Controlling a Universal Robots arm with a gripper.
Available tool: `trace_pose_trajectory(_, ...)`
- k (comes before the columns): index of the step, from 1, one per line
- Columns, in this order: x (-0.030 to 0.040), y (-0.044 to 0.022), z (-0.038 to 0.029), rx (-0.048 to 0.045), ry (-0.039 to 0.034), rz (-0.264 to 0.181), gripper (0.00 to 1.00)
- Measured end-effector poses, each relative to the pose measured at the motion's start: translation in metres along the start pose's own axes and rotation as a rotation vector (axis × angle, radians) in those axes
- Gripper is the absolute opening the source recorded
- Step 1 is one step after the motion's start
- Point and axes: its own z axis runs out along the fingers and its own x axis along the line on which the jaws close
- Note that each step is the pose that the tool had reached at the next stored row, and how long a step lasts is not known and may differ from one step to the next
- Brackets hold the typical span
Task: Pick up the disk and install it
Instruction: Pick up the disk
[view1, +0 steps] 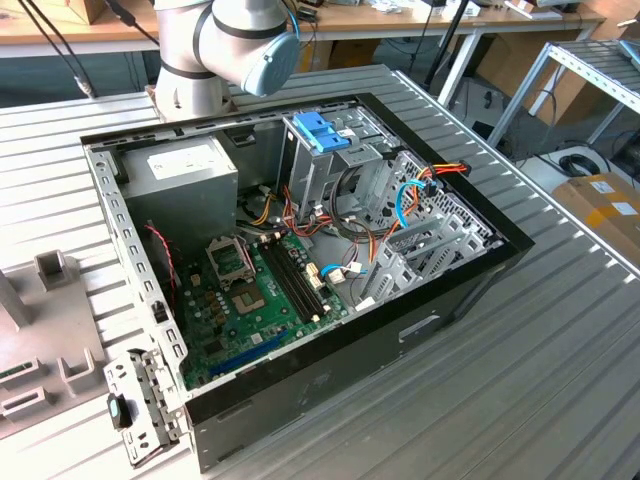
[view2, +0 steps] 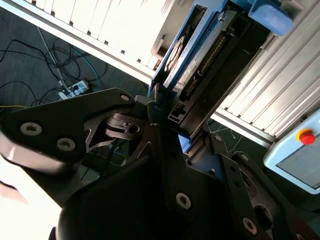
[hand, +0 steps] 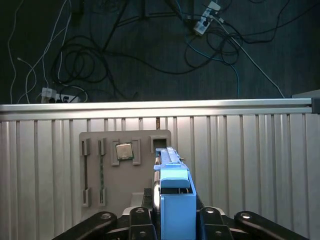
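Fingers (view2: 145, 112) of the black gripper (view2: 172, 117) clench the flat dark grey disk (view2: 200, 55) from both sides, its blue plastic rails jutting out edge-on beyond them. The wrist points down, holding it over the beige parts tray (hand: 127, 180) on the ribbed metal table (hand: 250, 165); the grey arm (view1: 225, 45) stands at the far side of the open black computer case (view1: 330, 370)

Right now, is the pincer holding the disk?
Yes, in the second wrist view the pincer is shut on the disk, which juts out beyond it.
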Motion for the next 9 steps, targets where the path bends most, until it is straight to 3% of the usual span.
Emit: trace_pose_trajectory(9,-0.0004,0.0004,-0.0084,-0.0001,0.0000,0.000,0.37)
